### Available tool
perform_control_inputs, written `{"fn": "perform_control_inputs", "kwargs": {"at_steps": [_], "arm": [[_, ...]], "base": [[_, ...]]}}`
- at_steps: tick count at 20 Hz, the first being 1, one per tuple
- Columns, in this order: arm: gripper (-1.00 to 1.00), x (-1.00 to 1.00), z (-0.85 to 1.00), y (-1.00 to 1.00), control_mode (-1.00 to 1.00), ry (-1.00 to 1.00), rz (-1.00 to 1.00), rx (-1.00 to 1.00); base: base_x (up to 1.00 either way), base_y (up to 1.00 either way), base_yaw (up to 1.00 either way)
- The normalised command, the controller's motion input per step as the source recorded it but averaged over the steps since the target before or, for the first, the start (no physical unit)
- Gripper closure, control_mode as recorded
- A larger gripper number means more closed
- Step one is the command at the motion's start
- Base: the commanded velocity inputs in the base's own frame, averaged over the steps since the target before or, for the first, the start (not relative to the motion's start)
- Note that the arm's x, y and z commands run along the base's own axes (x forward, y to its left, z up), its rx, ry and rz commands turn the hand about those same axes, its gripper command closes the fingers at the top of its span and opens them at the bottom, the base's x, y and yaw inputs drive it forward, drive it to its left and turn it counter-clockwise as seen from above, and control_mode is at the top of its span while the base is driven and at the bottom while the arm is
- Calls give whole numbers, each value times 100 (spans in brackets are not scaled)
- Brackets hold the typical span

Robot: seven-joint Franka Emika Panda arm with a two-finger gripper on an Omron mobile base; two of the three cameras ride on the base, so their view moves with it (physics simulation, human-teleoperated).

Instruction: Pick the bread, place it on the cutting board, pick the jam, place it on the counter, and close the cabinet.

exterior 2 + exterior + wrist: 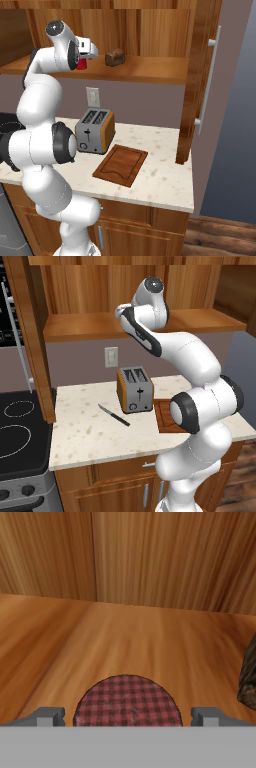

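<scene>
The tabletop (160, 172) carries three items. The cutting board (120, 164) lies flat and bare near the front edge, just beside the toaster (95, 131). A knife (114, 415) lies on the far side of the toaster from the board, apart from it.

Above the tabletop, the cabinet (200, 75) stands with its door swung open; the long bar handle faces outward in the right base view. The arm reaches up into the cabinet interior.

On the cabinet shelf (140, 637), the end effector (127, 716) straddles the jam (127, 701). In the hand view the checked lid sits centred between the two fingertips (50, 716), one on each side, with a visible gap on both sides. The jaws are spread and grip nothing. In the right base view a sliver of the red jar shows just beside the hand.

The bread (115, 57) rests on the same shelf, near the jam but not touching it, toward the open door side.

Judgement: the bread is not yet on the board, yet the end effector is aligned on the jam, so the step in hand appears to be the jam pick. The next move calls for closing the jaws evenly on the jar body, then lifting straight before withdrawing, keeping clear of the bread and the shelf edge. The cabinet closure remains outstanding.
</scene>
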Motion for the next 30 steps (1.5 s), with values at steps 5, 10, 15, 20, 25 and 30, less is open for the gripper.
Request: {"fn": "perform_control_inputs", "kwargs": {"at_steps": [5,10,15,20,25,30], "arm": [[100,1,-20,1,-100,0,0,0],[100,6,-6,0,-100,0,0,0],[100,6,0,0,-100,0,0,0],[100,0,0,0,-100,0,0,0],[100,-1,0,-3,-100,-1,0,0],[100,-10,0,-11,-100,-2,0,0]], "base": [[0,0,0],[0,0,0],[0,0,0],[0,0,0],[0,0,0],[0,0,0]]}}
